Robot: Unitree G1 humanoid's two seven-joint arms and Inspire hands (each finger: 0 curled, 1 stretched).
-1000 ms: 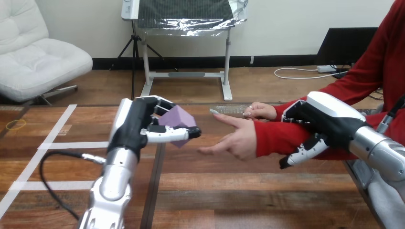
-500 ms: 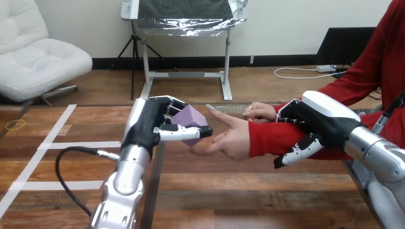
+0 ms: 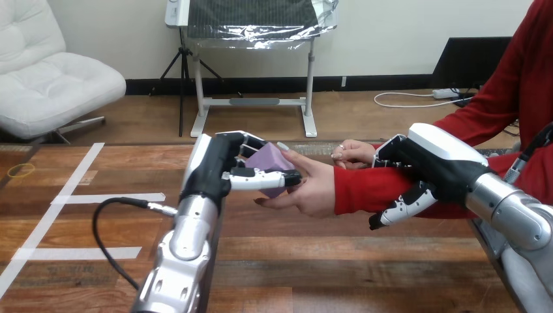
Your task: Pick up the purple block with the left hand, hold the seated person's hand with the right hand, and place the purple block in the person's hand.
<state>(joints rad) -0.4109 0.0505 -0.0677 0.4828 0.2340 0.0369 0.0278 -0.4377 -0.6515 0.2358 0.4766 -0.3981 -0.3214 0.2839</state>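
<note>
Head view: left hand (image 3: pixel 218 171) clamped on purple block (image 3: pixel 269 162), thumb across front, raised above desk (image 3: pixel 326 261). Block sits between its fingers, seemingly touching person's hand (image 3: pixel 313 190), open to receive. Right hand (image 3: pixel 430 166) curled round person's forearm (image 3: pixel 365 189), likely steadying it for handover.

left robot hand (image 3: pixel 215 171), right robot hand (image 3: pixel 427 163): black, white-shelled

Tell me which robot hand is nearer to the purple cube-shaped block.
Left. The left robot hand holds the purple cube-shaped block; the right robot hand is apart from it, curled round the person's red-sleeved forearm.
</note>
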